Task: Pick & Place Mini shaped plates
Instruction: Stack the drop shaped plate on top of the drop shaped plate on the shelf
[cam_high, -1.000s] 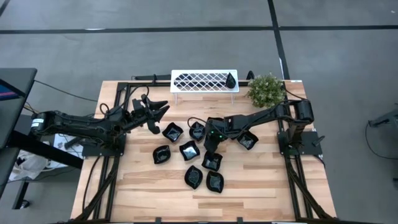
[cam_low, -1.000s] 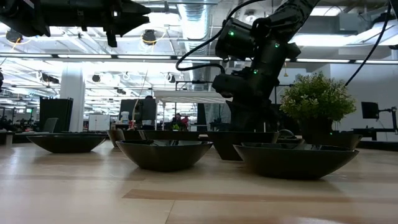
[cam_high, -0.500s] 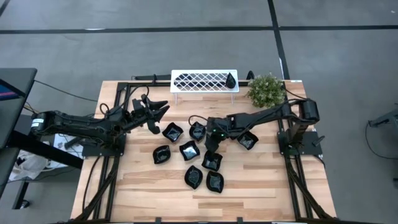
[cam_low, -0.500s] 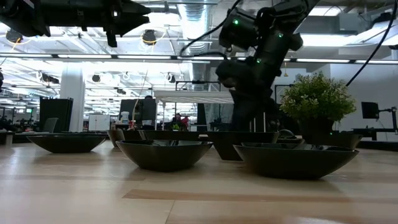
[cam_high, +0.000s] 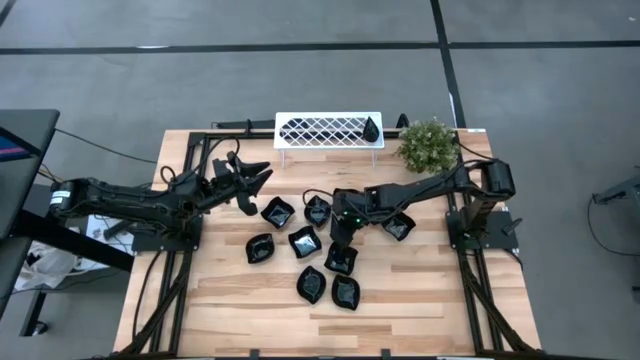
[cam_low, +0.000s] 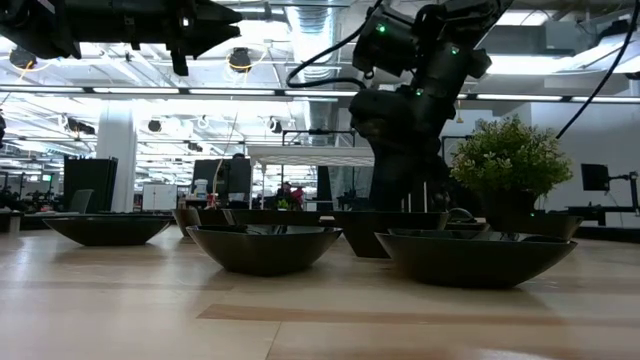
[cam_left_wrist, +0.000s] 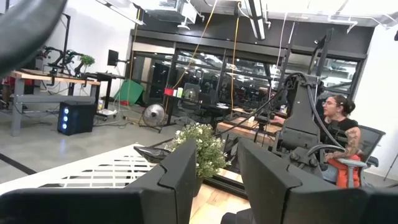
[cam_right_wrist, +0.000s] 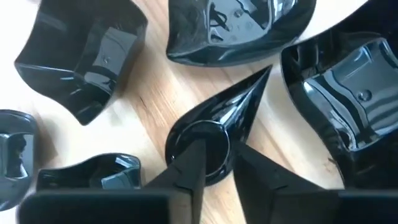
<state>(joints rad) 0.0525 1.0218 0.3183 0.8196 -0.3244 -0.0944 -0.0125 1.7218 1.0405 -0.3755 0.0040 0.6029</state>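
Nearest the front edge, low in the high view, two mini shaped plates lie side by side; more crowd the frame's centre. There the right gripper hangs over a teardrop plate. Its fingers straddle the plate's rounded rim with a narrow gap; whether they pinch it cannot be told.

The likely trouble is a glossy rim slipping free, or the fingers nudging neighbours, since a square plate and others lie just beside it.

Open wood lies at lower left and lower right. The left gripper, jaws apart and empty, waits raised at centre-left. Farthest off, at the top edge, stand the white rack and plant.
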